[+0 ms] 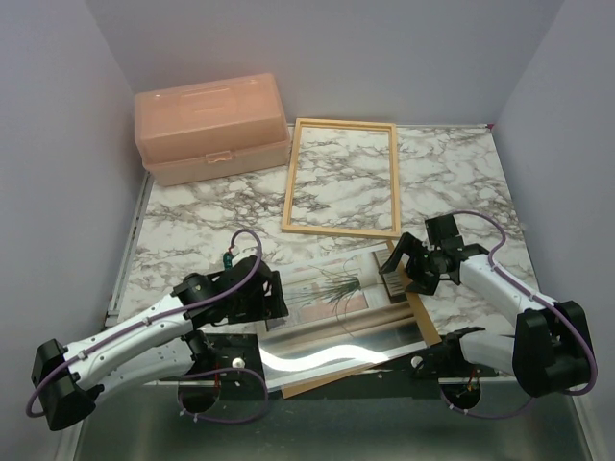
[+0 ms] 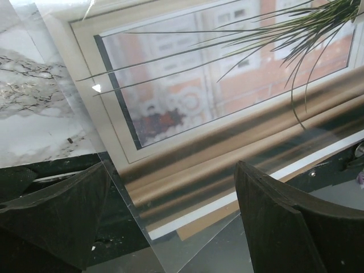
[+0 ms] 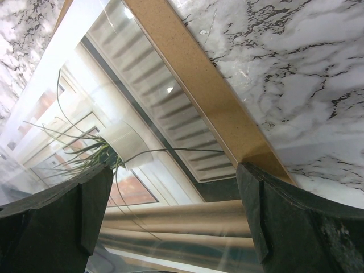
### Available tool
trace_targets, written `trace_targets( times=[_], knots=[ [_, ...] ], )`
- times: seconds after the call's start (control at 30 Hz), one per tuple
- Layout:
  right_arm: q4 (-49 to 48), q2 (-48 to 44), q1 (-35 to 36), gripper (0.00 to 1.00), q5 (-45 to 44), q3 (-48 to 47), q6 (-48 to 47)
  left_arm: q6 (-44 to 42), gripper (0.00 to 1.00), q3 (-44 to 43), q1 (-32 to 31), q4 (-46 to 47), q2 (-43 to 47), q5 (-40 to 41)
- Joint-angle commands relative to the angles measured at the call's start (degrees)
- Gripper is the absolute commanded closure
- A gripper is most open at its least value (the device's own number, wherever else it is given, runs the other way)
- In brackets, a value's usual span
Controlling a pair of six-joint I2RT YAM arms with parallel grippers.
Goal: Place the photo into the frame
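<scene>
**Two spread grippers bracket the photo; the frame waits beyond it**

Both grippers are released and hold nothing. The left gripper [image 1: 277, 296] hangs over the photo's left end with its fingers wide apart. The right gripper [image 1: 411, 265] hangs over the right end, equally wide.

The photo [image 1: 336, 288] lies face up near the robot's edge of the table [image 1: 452, 173], between the two arms. It rests on a brown backing board [image 1: 424, 319] and appears to sit under a clear glass sheet [image 1: 307, 360], which throws a bright glare. The left wrist view shows the sheet's edge crossing the print.

The photo's long axis runs left to right across the table, slightly slanted, from one gripper toward the other.

The frame [image 1: 341, 230] lies empty on the marble, beyond the photo and very close to it. Its long axis points away from the robot, so the print would probably need about a quarter turn as well as a carry forward. The right gripper is nearer the frame, close to its near right corner. If the glass does cover the print, it would likely have to be moved first.

A peach toolbox [image 1: 211, 128] stands just left of the frame. No brand, label or readable writing shows in any view.
</scene>
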State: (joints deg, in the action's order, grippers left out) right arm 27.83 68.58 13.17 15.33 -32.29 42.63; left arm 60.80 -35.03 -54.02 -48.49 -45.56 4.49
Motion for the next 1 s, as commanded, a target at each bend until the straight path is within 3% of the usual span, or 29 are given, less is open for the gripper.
trace_targets(
  times=[0.0,0.3,0.73,0.97],
  knots=[
    [0.7,1.37,0.63,0.0,1.18,2.69,0.22,-2.3,0.1,-1.32,-0.38,-0.43,-1.25,1.42],
    [0.59,0.82,0.63,0.0,1.64,2.94,0.24,2.87,0.11,6.73,-0.36,10.54,5.51,-2.65],
    [-2.42,-1.88,0.63,0.0,8.8,3.38,2.3,8.71,0.17,10.22,-0.3,8.76,27.32,-0.19],
    [-2.75,-3.15,0.63,0.0,10.83,3.05,2.96,9.17,0.17,9.5,-0.3,10.54,31.14,-1.17]
  ],
)
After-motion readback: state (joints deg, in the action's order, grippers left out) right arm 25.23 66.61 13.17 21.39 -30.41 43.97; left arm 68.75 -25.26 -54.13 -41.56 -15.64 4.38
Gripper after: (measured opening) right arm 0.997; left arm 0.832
